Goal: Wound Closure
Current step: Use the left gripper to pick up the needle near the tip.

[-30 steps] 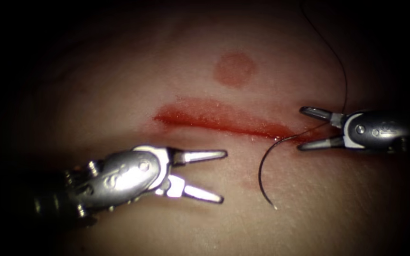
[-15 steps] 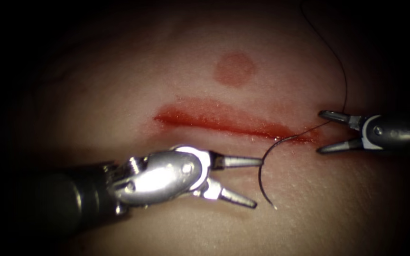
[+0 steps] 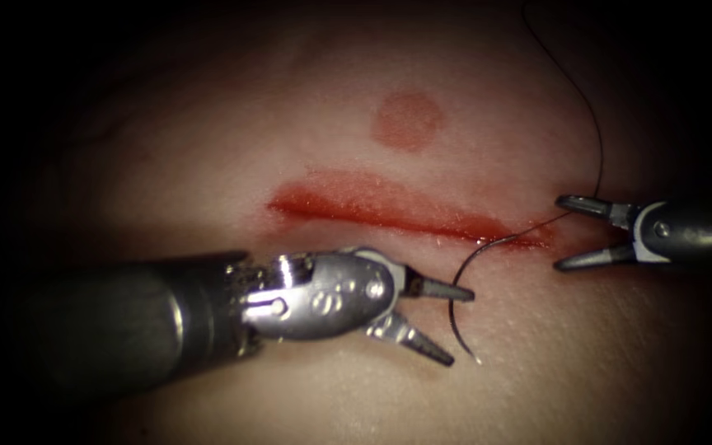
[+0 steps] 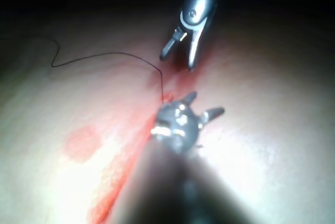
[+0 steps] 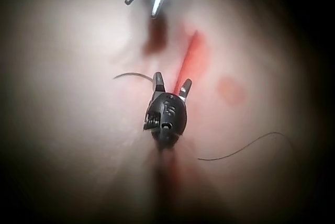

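Endoscope view: tissue lit at centre, falling to dark at all edges. The cut runs roughly level, left to right, with red fluid along it and a round pale-red spot above. Needle lies below the cut's right end; one end sits at the cut's lower lip near, whether buried there cannot be told, and the body arcs down to a free end resting on the surface. Its long axis is steep, upper right to lower left. Thread leaves the cut's right end and climbs to the upper edge. Left tool, jaws apart, upper jaw tip hovering over the needle's mid-curve, holds nothing. Right tool, jaws spread wide and empty, straddles the thread just right of the cut. Bare tissue lies between the tools and below the needle.
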Robot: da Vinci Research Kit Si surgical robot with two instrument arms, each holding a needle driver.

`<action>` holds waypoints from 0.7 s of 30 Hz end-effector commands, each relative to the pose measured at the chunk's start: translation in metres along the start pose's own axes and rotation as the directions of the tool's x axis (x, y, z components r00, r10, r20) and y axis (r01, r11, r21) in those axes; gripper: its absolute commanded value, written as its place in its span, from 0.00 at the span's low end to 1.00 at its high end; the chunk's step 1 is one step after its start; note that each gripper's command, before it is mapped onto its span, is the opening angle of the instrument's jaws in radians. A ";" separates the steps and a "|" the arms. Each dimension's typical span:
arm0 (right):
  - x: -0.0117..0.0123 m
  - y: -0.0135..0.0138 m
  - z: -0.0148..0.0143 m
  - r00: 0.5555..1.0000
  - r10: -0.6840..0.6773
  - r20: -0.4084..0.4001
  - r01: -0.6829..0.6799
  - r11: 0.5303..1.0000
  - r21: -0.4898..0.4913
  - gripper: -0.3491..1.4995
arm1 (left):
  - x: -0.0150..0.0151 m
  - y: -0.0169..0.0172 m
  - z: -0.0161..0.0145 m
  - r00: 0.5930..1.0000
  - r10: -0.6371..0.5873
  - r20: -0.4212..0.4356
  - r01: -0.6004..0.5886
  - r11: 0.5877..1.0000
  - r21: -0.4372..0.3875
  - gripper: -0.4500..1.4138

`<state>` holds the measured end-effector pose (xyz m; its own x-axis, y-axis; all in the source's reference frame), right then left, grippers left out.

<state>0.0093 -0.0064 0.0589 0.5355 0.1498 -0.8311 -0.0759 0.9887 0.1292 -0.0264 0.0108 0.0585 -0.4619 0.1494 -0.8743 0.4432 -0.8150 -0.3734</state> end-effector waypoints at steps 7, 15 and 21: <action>-0.0002 -0.0005 0.0009 1.000 0.002 -0.001 -0.002 1.000 0.002 0.67 | -0.0011 -0.0007 0.0013 0.991 0.021 0.134 -0.022 1.000 0.001 0.37; -0.0002 -0.0005 0.0009 1.000 0.002 -0.003 -0.002 1.000 -0.001 0.67 | -0.0011 -0.0013 0.0020 0.985 0.030 0.167 -0.032 0.999 0.007 0.37; -0.0002 -0.0005 0.0010 1.000 0.003 -0.005 -0.003 1.000 -0.003 0.67 | -0.0012 -0.0012 0.0024 0.984 0.035 0.173 -0.038 0.999 0.011 0.37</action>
<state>0.0095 -0.0065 0.0588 0.5329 0.1510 -0.8326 -0.0813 0.9885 0.1272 -0.0277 0.0103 0.0602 -0.5726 0.0164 -0.8197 0.4523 -0.8276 -0.3324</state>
